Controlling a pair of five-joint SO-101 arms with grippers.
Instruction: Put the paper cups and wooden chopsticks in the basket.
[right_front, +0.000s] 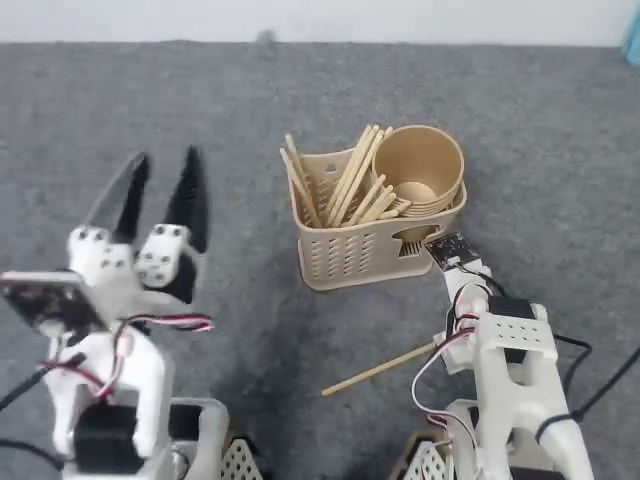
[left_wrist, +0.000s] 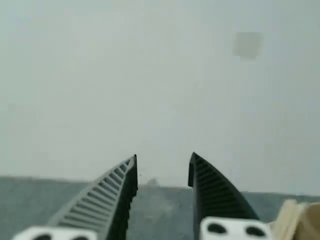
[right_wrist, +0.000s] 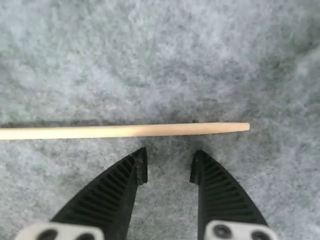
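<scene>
high view: basket (right_front: 350, 255) at centre holds paper cups (right_front: 420, 160), chopsticks (right_front: 350, 185); left pincer (right_front: 165, 156) open at left. right pincer (right_wrist: 170, 152) open, loose chopstick (right_wrist: 125, 131) just beyond tips.

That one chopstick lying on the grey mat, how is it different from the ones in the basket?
The loose chopstick lies flat on the mat; the bundled chopsticks stand tilted in the basket. The loose chopstick is alone, just beyond the open jaws of the right gripper; the bundled chopsticks are packed beside the paper cups. Both are the same pale wood.
</scene>
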